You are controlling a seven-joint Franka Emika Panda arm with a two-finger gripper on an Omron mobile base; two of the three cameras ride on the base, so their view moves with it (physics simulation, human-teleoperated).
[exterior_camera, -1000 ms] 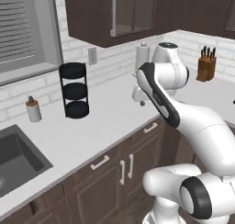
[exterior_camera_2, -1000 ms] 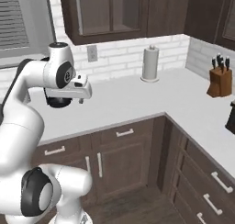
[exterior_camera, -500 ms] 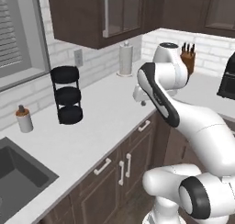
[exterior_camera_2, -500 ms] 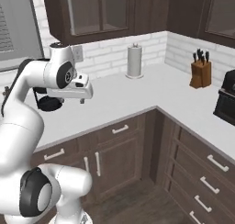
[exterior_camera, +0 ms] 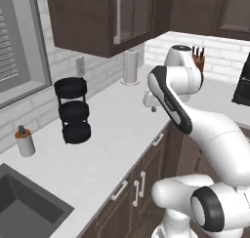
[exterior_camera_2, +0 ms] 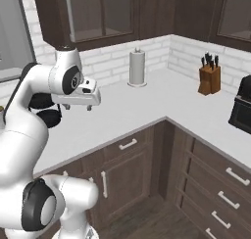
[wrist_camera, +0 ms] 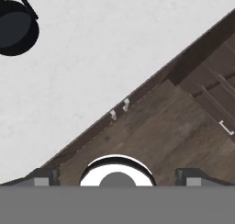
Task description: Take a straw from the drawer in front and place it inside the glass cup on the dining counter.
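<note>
Fingers (exterior_camera_2: 78,107) are spread wide and empty above the floor; closed drawers (exterior_camera_2: 128,144) are seen lower right.

Counts from the base views: 1 paper towel roll (exterior_camera_2: 138,68), 1 knife block (exterior_camera_2: 209,79) with several knives in it, can't count them exactly, 1 black three-tier rack (exterior_camera: 74,111), 1 small bottle (exterior_camera: 24,141) with a brown top, 1 sink (exterior_camera: 19,210), 1 wall outlet (exterior_camera: 80,66), 1 window (exterior_camera: 19,41), 1 black appliance (exterior_camera_2: 242,107) at the right edge, partly cut off. Right base view: 4 bar handles on the drawer stack at right (exterior_camera_2: 238,176), 1 drawer handle (exterior_camera_2: 128,144) under the surface edge, 1 vertical door handle (exterior_camera_2: 104,184)
</note>
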